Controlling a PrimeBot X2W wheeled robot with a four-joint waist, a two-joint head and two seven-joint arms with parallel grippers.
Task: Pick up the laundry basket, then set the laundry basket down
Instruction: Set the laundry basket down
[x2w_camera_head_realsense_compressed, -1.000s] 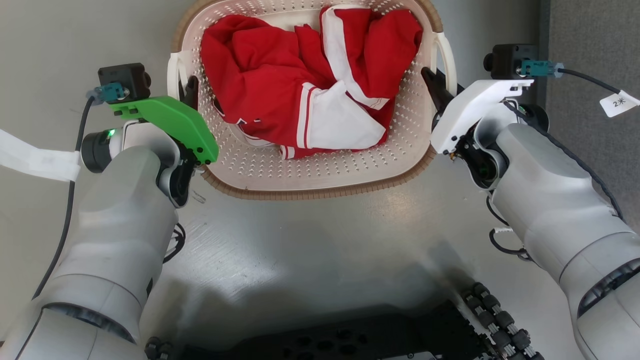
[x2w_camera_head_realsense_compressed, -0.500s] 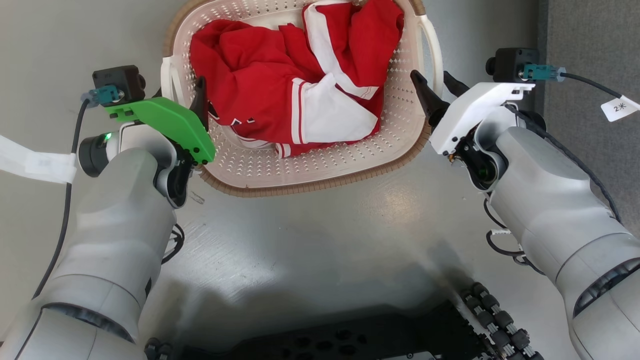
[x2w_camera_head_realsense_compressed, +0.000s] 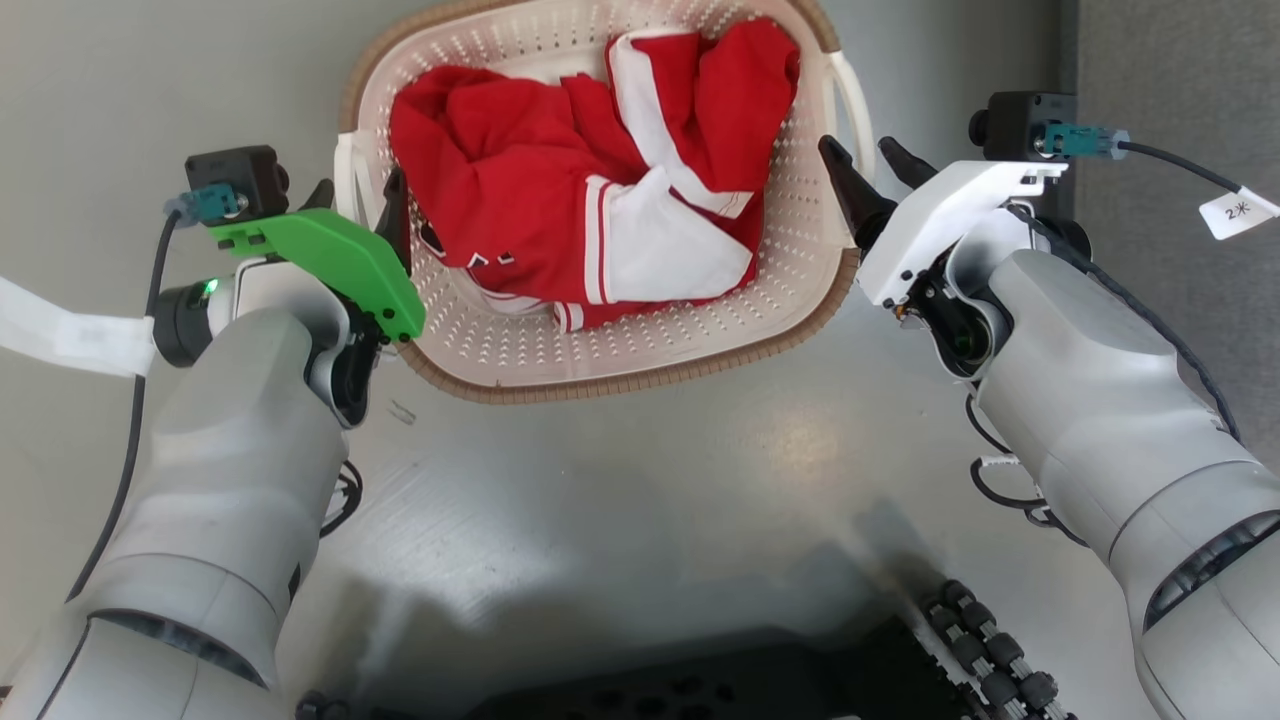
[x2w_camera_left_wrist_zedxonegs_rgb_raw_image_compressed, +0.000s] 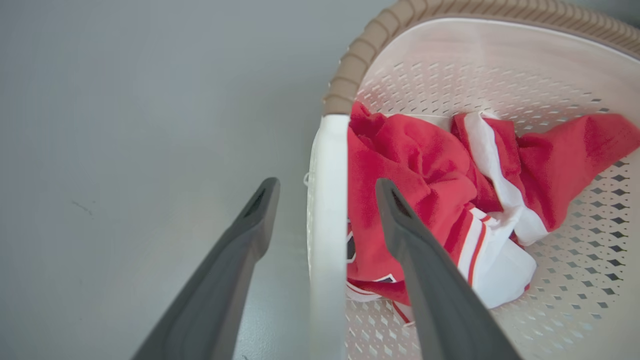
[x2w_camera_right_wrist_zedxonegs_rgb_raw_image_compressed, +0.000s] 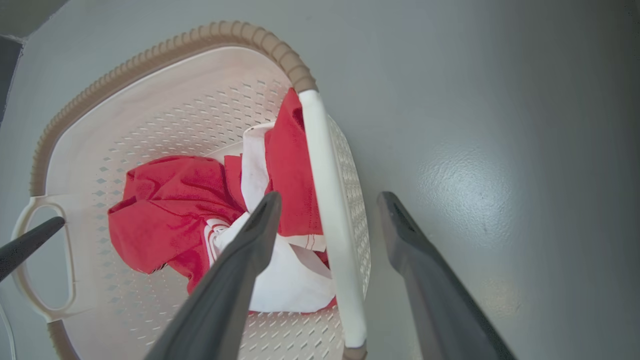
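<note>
Both hands have opened since a second ago. From the head, the left hand (x2w_camera_head_realsense_compressed: 358, 195) and right hand (x2w_camera_head_realsense_compressed: 862, 152) stand with fingers apart, each straddling a side loop of the laundry basket (x2w_camera_head_realsense_compressed: 620, 372), which sits on the grey floor (x2w_camera_head_realsense_compressed: 640, 480) holding a red-and-white garment (x2w_camera_head_realsense_compressed: 560, 200). Along the left wrist, the left handle (x2w_camera_left_wrist_zedxonegs_rgb_raw_image_compressed: 327, 225) runs between the spread fingers, a gap on each side. Along the right wrist, the right handle (x2w_camera_right_wrist_zedxonegs_rgb_raw_image_compressed: 330, 225) lies likewise between parted fingers.
</note>
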